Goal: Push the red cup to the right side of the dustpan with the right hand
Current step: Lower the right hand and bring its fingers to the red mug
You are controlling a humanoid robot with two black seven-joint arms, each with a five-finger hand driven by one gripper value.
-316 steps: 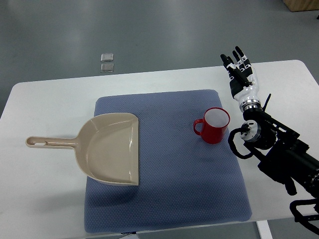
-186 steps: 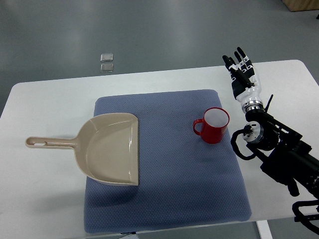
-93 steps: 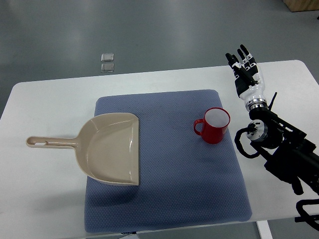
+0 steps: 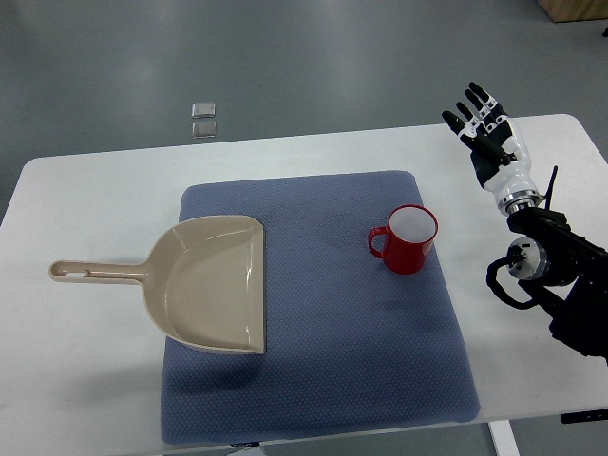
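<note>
A red cup (image 4: 407, 239) with a white inside stands upright on the right half of a blue mat (image 4: 318, 304), its handle pointing left. A beige dustpan (image 4: 204, 282) lies on the mat's left part, its handle reaching left over the white table (image 4: 85, 380). My right hand (image 4: 490, 133) is open, fingers spread and pointing away, above the table to the right of the mat and beyond the cup. It holds nothing and is apart from the cup. The left arm does not show.
The right forearm (image 4: 551, 275) with black cabling runs off the right edge. Two small grey squares (image 4: 203, 119) lie on the floor beyond the table's far edge. A stretch of mat lies between dustpan and cup.
My right hand and forearm have moved to the right, away from the cup. The cup and dustpan have not moved.
</note>
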